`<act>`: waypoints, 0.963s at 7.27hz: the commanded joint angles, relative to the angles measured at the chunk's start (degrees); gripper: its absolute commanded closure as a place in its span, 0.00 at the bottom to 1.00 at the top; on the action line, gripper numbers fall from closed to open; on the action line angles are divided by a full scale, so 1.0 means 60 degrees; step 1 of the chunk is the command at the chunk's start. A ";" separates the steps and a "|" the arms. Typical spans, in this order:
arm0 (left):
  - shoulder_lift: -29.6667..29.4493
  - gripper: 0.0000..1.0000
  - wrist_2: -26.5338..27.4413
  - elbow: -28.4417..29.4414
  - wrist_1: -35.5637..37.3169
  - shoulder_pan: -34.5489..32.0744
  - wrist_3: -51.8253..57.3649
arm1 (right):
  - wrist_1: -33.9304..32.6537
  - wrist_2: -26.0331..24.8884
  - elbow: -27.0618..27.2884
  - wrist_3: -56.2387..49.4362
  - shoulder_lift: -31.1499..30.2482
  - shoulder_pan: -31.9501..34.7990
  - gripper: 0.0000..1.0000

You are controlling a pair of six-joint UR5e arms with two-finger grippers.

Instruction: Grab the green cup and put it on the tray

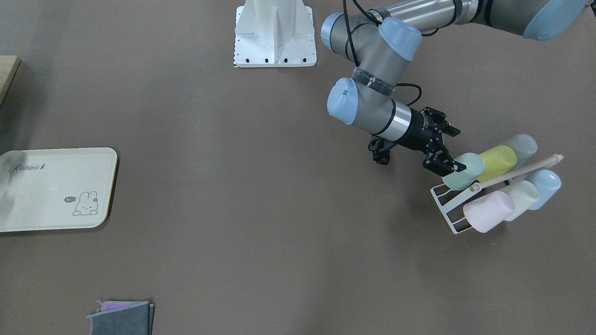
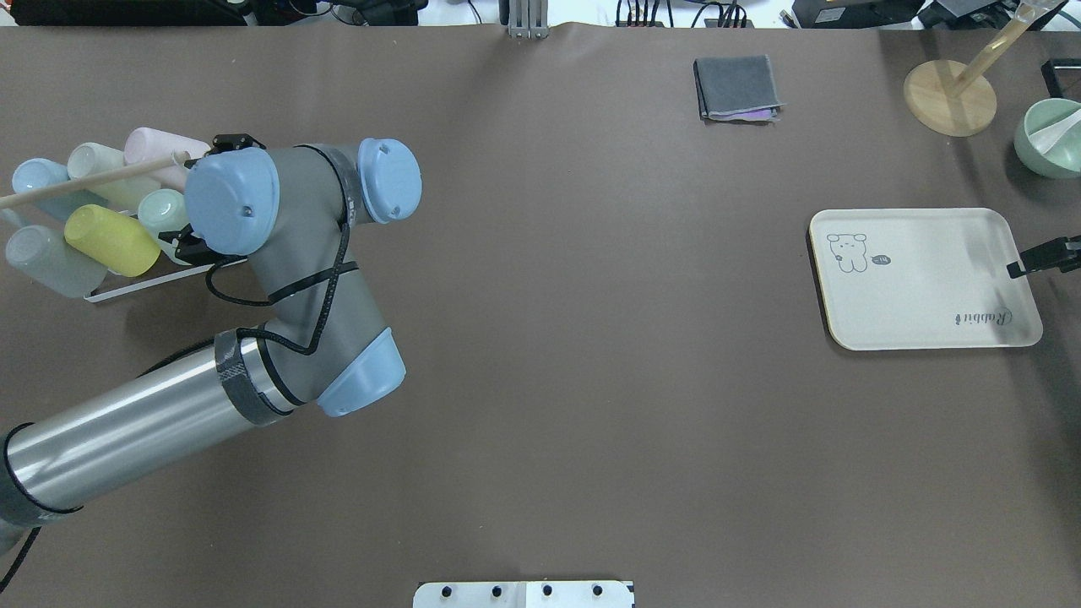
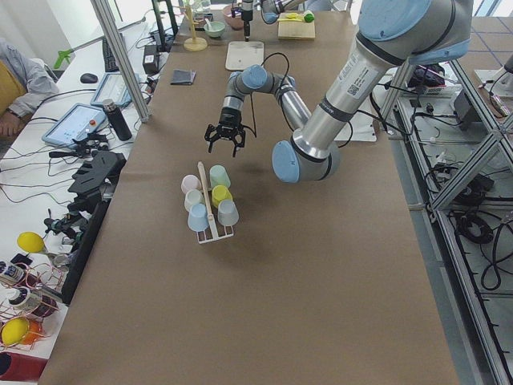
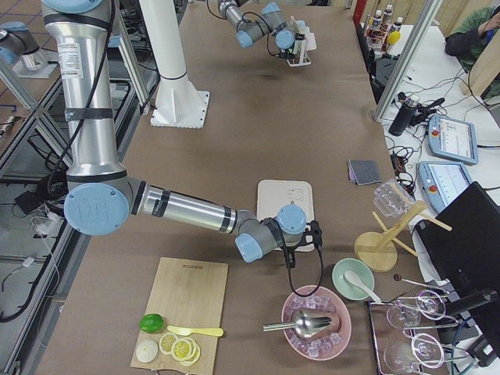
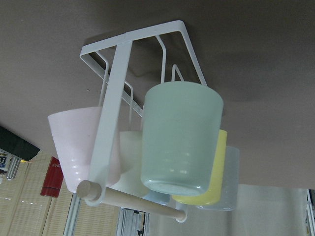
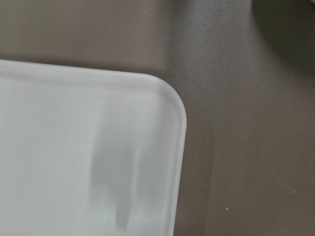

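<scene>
The green cup [image 1: 463, 171] is a pale mint tumbler that hangs on a white wire rack [image 1: 448, 207], next to a yellow cup [image 1: 498, 160]. It also shows in the overhead view [image 2: 162, 211] and fills the left wrist view [image 5: 179, 137]. My left gripper [image 1: 455, 150] is open, right at the cup's near end, both fingers still short of the cup. The cream tray [image 1: 56, 186] lies far across the table [image 2: 920, 279]. My right gripper [image 2: 1043, 257] hovers over the tray's edge; it is open. The right wrist view shows only a tray corner [image 6: 74, 147].
The rack also holds a pink cup [image 1: 488, 211], a cream cup [image 1: 521, 197], a blue cup [image 1: 545, 186] and a grey-blue cup [image 1: 521, 145] under a wooden handle [image 1: 517, 172]. A folded grey cloth [image 2: 736, 87], a wooden stand [image 2: 950, 97] and a green bowl [image 2: 1051, 135] lie at the far side.
</scene>
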 commanded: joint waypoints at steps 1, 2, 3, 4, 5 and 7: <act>-0.0025 0.02 0.0761 0.0364 0.0050 0.0167 0.0002 | -0.0007 0.0017 -0.0118 0.0047 -0.0003 -0.0083 0.21; -0.0039 0.02 0.1114 0.0727 0.0021 0.0240 -0.0041 | -0.0007 0.0003 -0.0118 0.0048 0.0012 -0.0098 0.25; -0.0097 0.02 0.1626 0.1108 -0.0008 0.0313 -0.0056 | 0.0007 0.0003 -0.0103 0.0048 0.0012 -0.0098 0.34; -0.0141 0.02 0.1892 0.1213 0.0021 0.0532 -0.0056 | 0.0007 0.0017 -0.0074 0.0062 0.0012 -0.0098 0.43; -0.0142 0.02 0.1894 0.1287 0.0035 0.0534 -0.0071 | 0.0007 0.0003 -0.0074 0.0062 0.0027 -0.0098 0.50; -0.0069 0.02 0.1865 0.1317 0.0021 0.0621 -0.0100 | 0.0007 0.0003 -0.0088 0.0048 0.0041 -0.0112 0.50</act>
